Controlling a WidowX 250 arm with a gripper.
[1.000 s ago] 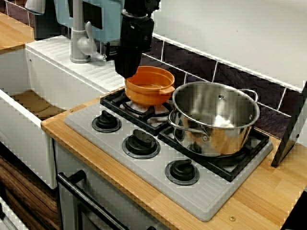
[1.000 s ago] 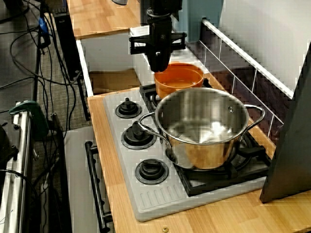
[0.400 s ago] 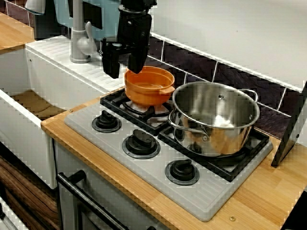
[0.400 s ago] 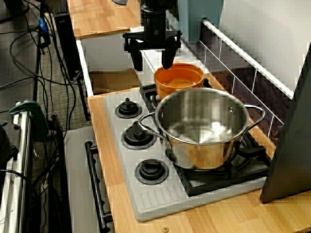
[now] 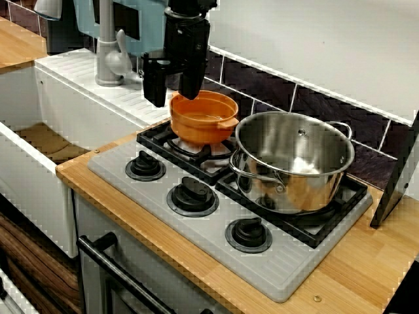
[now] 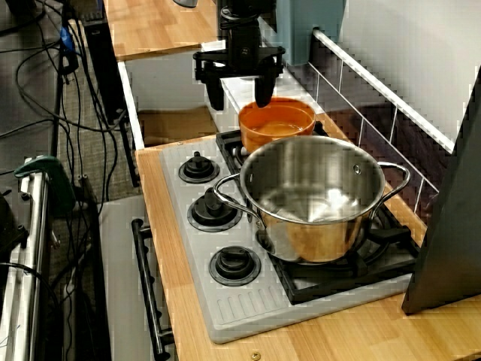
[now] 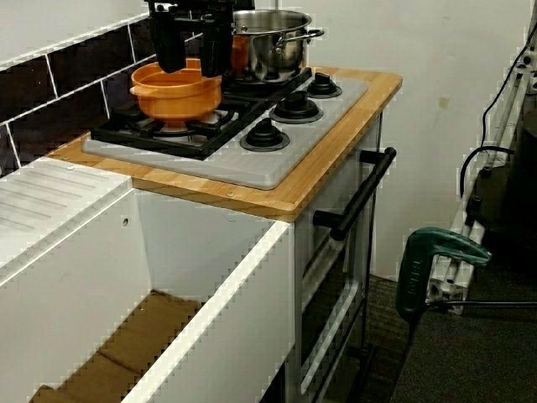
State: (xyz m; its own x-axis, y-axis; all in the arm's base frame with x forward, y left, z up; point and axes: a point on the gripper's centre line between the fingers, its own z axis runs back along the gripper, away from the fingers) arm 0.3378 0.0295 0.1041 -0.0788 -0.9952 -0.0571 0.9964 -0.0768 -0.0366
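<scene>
So the claw (image 5: pixel 171 91) is hanging wide open over the rim of the orange pot (image 5: pixel 204 123), gripping nothing, and that pot is sitting let go on the stove (image 5: pixel 288 265) beside the steel pot (image 5: pixel 294 167).

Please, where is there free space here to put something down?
Free: the wood counter between hob and dark board; the ribbed drainboard between tap and hob. Crowded: the grates, where orange pot and steel pot stand close, the open gripper over the orange pot's rim.
</scene>
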